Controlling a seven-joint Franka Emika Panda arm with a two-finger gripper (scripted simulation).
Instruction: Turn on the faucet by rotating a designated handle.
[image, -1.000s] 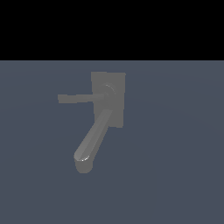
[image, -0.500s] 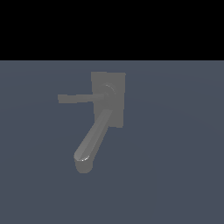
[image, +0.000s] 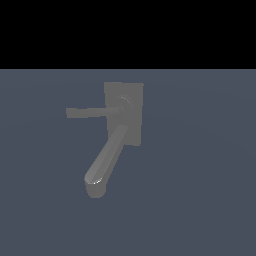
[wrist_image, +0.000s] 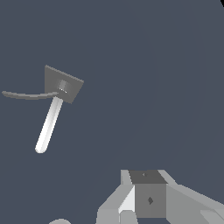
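Gripper far from the faucet, nothing held.

Only the gripper (wrist_image: 148, 205) body shows in the wrist view; its fingertips are cut off, so I cannot tell whether they are spread or pressed together. The faucet (image: 122, 112) stands well apart on the dark floor, its handle (image: 90, 112) pointing toward the exterior view's left, the thick spout (image: 105, 160) slanting downward.

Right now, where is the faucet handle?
In the exterior view the handle is the thin flat bar sticking out from the faucet block's round hub toward that view's left, above the thick spout. Nothing touches it.
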